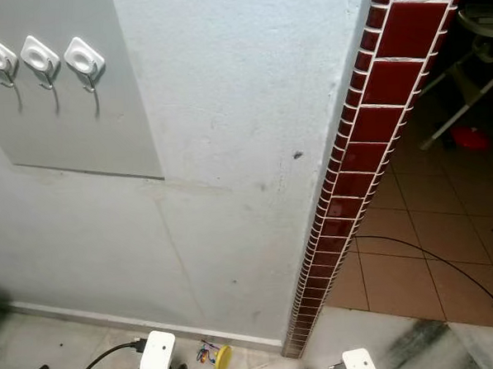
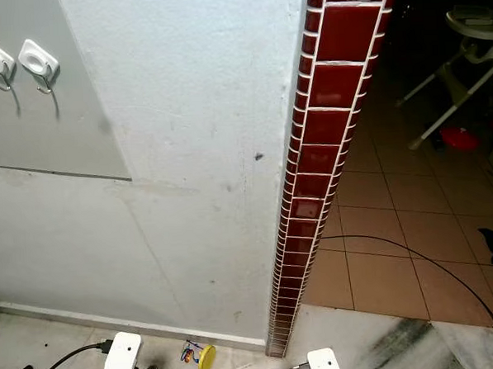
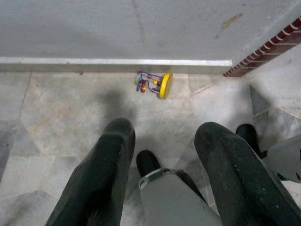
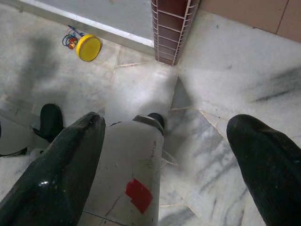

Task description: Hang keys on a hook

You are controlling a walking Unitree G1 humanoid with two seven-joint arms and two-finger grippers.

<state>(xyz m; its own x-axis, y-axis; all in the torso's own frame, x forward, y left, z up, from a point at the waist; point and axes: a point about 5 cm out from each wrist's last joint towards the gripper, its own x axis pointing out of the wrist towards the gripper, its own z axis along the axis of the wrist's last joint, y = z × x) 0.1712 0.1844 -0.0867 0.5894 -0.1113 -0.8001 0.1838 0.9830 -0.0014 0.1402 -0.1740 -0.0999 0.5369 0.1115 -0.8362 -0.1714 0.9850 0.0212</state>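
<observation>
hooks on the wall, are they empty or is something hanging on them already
Empty. The three white hooks on the grey panel hang bare. Both grippers, left and right, are open and hold nothing.

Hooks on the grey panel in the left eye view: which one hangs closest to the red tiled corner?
The rightmost hook, last in the row on the grey panel. The other hooks sit further left, farther from the red tiled corner.

Even, soft light on the pale wall (image 1: 228, 152); the far right room sinks into gloom, perhaps unlit. Focus sharp; floor (image 3: 56, 108) shadows faint.
</observation>
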